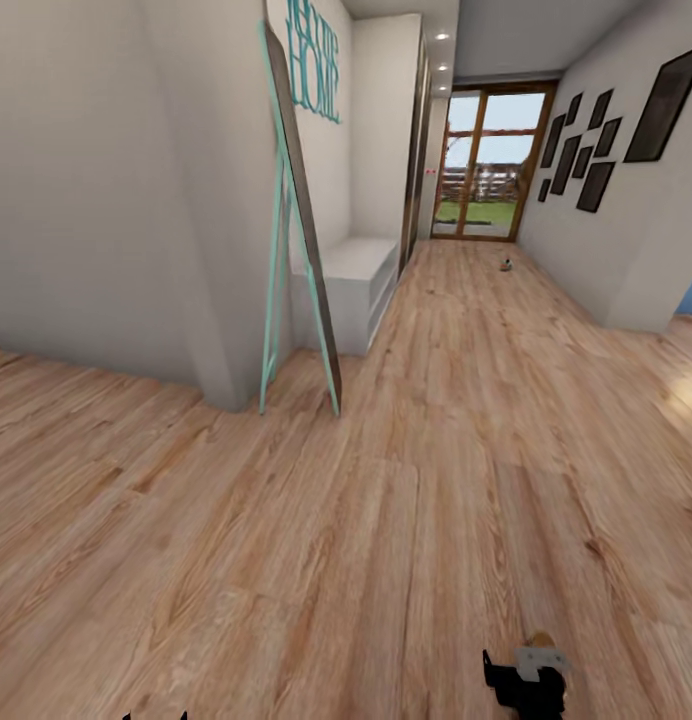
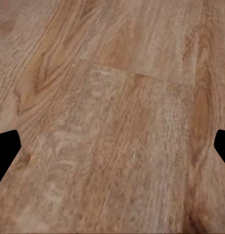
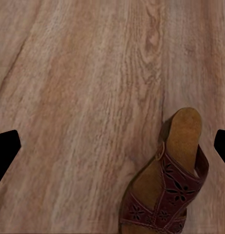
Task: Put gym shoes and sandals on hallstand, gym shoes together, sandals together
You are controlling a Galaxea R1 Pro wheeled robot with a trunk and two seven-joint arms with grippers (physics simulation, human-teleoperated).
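Below the right pincer (image 3: 112, 146), spread wide and empty, one sandal (image 3: 168, 187) lies flat on the corridor floor (image 3: 78, 97). Likewise spread, the left pincer (image 2: 112, 146) hangs over bare planks. Judging from this, nothing visibly sits on the hallstand (image 1: 354, 285) yet, well apart down the corridor.

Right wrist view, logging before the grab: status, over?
Right gripper open, empty. Left gripper open over bare light brown wood-plank floor. Dark reddish-brown cut-out leather sandal flat on the floor, near one fingertip. Nothing blocking.
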